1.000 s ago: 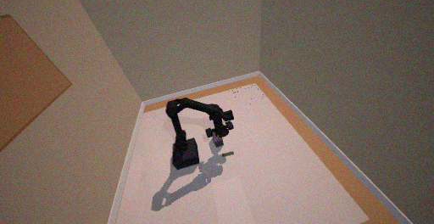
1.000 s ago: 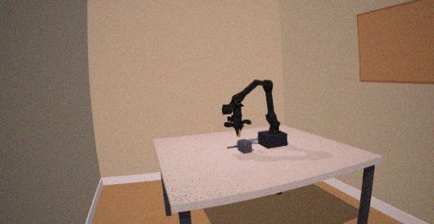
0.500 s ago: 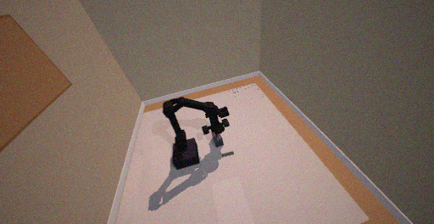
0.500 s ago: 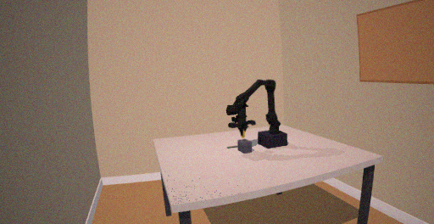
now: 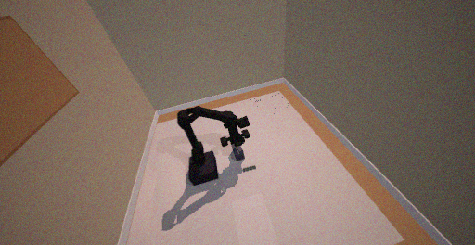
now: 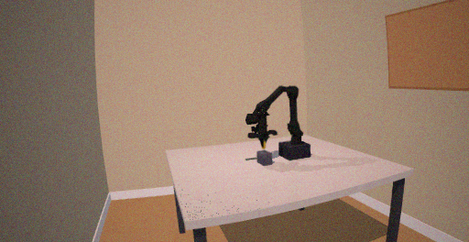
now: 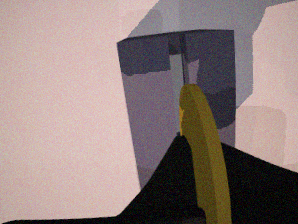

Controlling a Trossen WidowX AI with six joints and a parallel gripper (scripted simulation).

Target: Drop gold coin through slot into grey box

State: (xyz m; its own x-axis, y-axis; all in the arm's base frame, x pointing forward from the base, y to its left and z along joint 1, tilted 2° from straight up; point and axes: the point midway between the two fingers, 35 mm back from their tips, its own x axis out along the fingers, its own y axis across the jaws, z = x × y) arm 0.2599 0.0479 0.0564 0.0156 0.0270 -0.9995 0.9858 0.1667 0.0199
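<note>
Your hand (image 5: pixel 237 146) (image 6: pixel 264 144) (image 7: pixel 188 144) is clamped on the coin (image 6: pixel 264 146) (image 7: pixel 204 150), pointing down over the box (image 5: pixel 238 154) (image 6: pixel 264 158) (image 7: pixel 150 110). The coin is held on edge, its rim poking past the fingertips, presumably so that the thin side can enter first while the fingers stay outside the lid. In the wrist view, the slot (image 7: pixel 185 62) runs away from you in nearly the coin's own line; that match is what lets so narrow a gap take it. The holder (image 5: pixel 249 168) (image 6: pixel 251 159) sits apart on the tabletop (image 5: pixel 297 177) (image 6: pixel 220 184), its job done. I'd check the sideways centring before you lower; a small lean could catch the rim on the lid.
</note>
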